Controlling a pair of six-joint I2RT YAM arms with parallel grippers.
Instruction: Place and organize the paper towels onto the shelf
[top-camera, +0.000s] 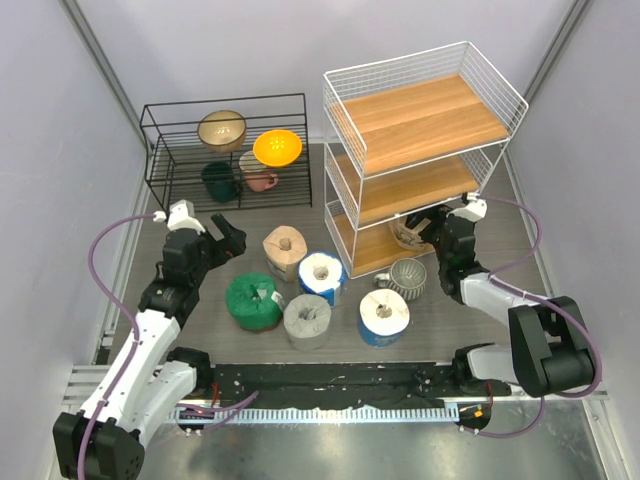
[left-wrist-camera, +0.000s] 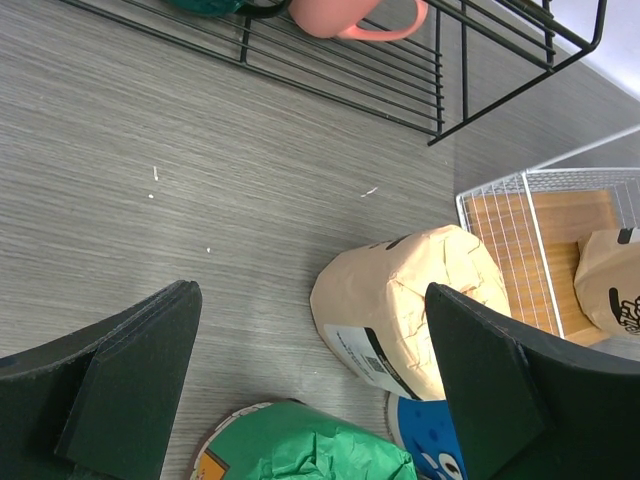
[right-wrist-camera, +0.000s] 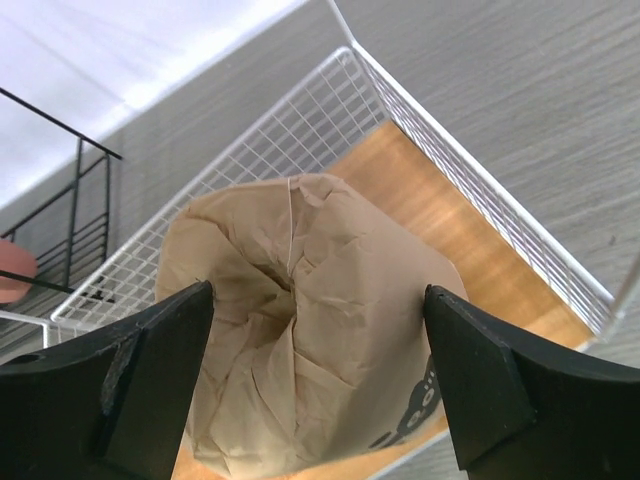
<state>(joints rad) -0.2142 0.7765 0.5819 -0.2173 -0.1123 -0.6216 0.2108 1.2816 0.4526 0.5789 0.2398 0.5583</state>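
Right pincer (right-wrist-camera: 318, 292) open around a crumpled tan paper roll (right-wrist-camera: 300, 400) on the white wire shelf (right-wrist-camera: 300, 130) bottom board, 2 o'clock; left pincer (left-wrist-camera: 312, 292) spread.

Five rolls (top-camera: 307, 320) stand beside the shelf (top-camera: 420, 120), a sixth roll (right-wrist-camera: 310, 330) in its lowest tier.

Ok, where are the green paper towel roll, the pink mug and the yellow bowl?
Green wrapped paper towel roll (top-camera: 248, 305): top view, on its crinkled wrap.
Pink mug (left-wrist-camera: 335, 15): left wrist view, on its side wall.
Yellow bowl (top-camera: 277, 148): top view, inside its hollow.
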